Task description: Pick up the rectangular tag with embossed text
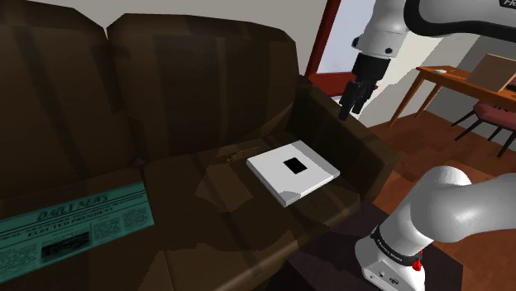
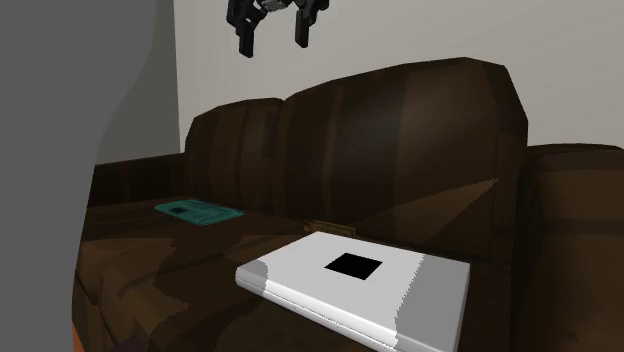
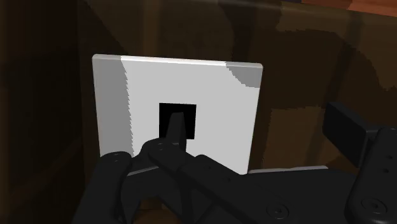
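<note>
The gripper [image 2: 272, 38] hung open and empty, high above the sofa [image 2: 400, 130]. The small brown tag [image 2: 331, 225], behind the white box [image 2: 330, 300], lay untouched. Approach, grasp and lift were not yet done.

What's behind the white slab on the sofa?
A small brown tag peeks out behind the white slab, on the seat by the backrest. The slab hides its near part; no text is legible.
</note>
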Motion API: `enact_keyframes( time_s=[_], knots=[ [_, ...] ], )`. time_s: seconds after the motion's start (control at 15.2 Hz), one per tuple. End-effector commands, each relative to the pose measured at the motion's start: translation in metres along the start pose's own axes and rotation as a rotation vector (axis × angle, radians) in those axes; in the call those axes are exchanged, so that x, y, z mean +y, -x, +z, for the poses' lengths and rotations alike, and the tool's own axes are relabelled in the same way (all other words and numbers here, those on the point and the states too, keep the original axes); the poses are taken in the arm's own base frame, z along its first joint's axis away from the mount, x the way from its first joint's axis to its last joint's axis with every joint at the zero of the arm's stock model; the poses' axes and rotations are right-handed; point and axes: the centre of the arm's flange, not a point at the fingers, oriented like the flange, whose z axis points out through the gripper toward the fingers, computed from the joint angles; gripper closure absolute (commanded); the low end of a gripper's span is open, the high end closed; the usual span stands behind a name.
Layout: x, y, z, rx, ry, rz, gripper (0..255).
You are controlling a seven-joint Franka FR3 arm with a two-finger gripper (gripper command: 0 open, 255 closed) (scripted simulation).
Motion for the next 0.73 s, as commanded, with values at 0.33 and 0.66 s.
enact_keyframes(
  time_s=[0.33, 0.66],
  knots=[
    [-0.015, -0.078, 0.017, -0.098, 0.098, -0.158, 0],
    [-0.039, -0.150, 0.043, -0.195, 0.196, -0.316, 0]
  ],
)
